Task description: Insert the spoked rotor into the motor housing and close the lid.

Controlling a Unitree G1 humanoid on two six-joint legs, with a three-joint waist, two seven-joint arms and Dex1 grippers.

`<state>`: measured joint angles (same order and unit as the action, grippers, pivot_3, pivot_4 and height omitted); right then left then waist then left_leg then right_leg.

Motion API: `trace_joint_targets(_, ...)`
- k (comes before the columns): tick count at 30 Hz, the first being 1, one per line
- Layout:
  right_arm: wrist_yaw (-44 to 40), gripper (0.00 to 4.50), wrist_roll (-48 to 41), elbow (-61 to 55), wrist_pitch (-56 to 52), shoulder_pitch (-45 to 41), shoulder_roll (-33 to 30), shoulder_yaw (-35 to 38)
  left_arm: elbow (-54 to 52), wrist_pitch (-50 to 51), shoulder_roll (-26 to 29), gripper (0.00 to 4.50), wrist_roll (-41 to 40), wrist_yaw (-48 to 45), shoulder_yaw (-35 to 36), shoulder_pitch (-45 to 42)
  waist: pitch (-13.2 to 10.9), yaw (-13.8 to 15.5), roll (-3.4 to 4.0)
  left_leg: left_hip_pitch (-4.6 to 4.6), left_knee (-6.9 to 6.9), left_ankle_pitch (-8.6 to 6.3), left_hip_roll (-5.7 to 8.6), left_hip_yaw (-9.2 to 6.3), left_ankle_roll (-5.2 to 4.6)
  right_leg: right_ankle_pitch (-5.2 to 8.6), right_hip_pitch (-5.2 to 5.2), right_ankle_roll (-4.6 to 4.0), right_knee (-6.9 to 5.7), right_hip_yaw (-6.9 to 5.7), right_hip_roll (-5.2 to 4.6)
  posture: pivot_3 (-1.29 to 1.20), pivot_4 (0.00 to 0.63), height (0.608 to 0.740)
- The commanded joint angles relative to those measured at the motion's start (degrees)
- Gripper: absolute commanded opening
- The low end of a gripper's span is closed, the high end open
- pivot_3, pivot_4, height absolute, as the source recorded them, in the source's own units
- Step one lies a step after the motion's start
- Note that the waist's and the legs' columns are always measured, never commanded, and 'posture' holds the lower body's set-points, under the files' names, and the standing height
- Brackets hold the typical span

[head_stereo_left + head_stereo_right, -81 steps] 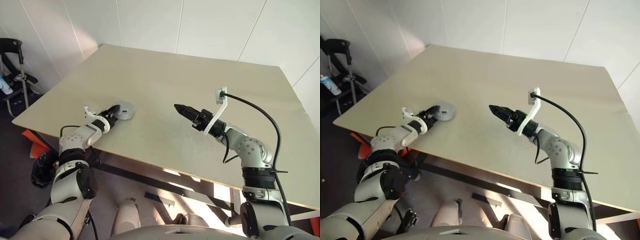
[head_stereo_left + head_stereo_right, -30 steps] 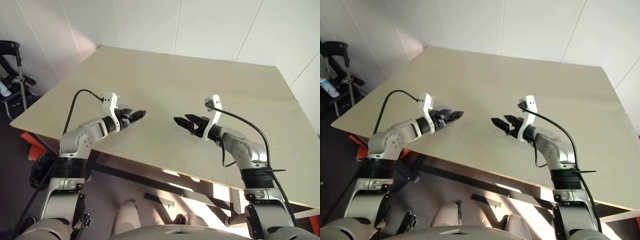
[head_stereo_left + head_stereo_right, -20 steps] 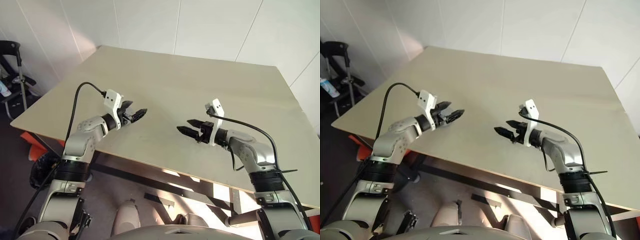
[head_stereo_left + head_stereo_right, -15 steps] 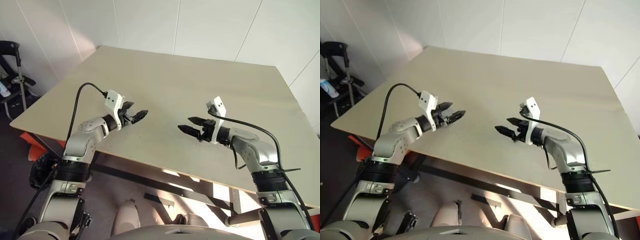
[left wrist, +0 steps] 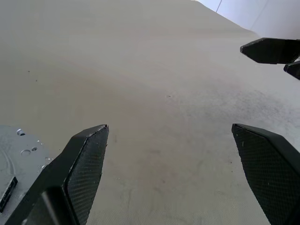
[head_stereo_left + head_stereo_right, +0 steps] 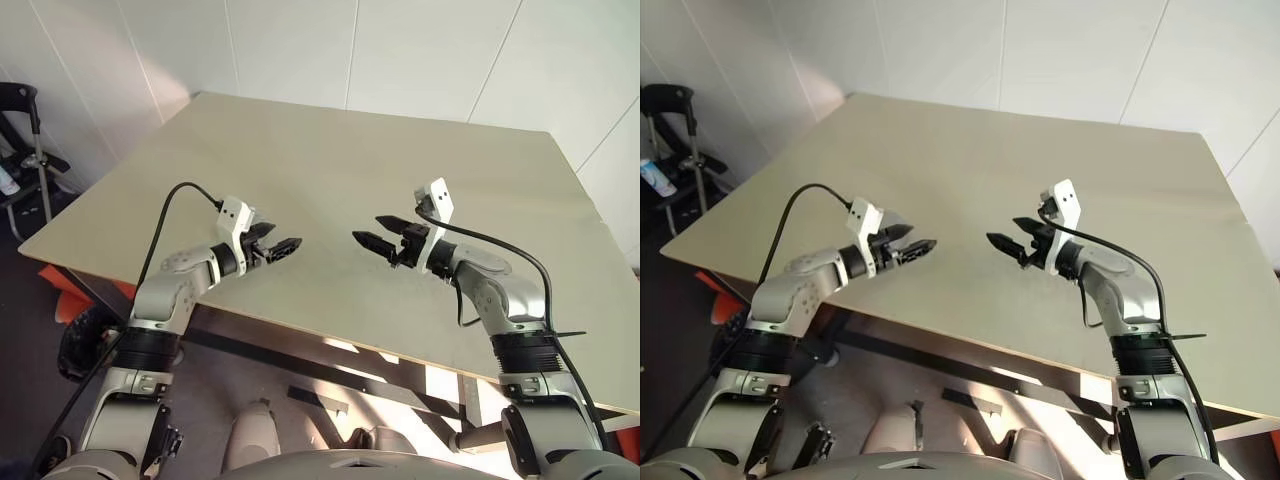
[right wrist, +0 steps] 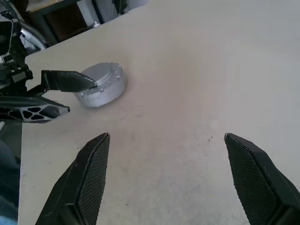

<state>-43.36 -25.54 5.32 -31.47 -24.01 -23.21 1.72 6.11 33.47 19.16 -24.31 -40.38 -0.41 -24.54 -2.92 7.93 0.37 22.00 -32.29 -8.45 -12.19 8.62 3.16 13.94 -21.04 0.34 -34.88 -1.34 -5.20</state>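
Note:
A round grey drum stands on the table: the motor housing, with the flat grey lid lying on top. The spoked rotor is out of view. My left gripper hovers open and empty just in front of the drum, and its fingers partly cover it in the right wrist view. A corner of the grey unit shows beside the left fingers. My right gripper hangs open and empty over the table's middle, facing the left one across a short gap. Its fingertips show in the left wrist view.
The beige table stretches wide behind and to both sides of the grippers. Its near edge runs just under my forearms. A black stand is on the floor to the far left.
My left gripper left the grey unit, lifted and swung toward the middle. The right gripper stayed open, sank a little and rolled. Both now face each other more closely.

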Motion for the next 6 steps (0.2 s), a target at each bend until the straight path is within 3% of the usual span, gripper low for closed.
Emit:
trace_joint_targets(1,-1.2,4.4,-2.3,-2.5,0.1,-0.6,0.4,1.5,-1.9,0.9,-0.6,4.5,-1.8,-0.4,1.0,-1.6,0.0,-0.1,0.0,0.01,0.01,0.0,0.0,0.0,-0.01,0.0,-0.02,0.0,0.0,0.0,0.0,0.0,0.0,0.74)
trace_joint_targets(6,-0.6,4.4,0.0,-2.8,1.6,0.1,0.0,0.0,-1.6,1.8,-1.6,4.5,-1.7,1.8,1.7,-2.3,0.0,-0.5,0.0,0.01,0.0,-0.06,0.0,0.0,-0.12,0.0,-0.01,-0.01,0.0,0.0,0.0,0.0,0.0,0.74)
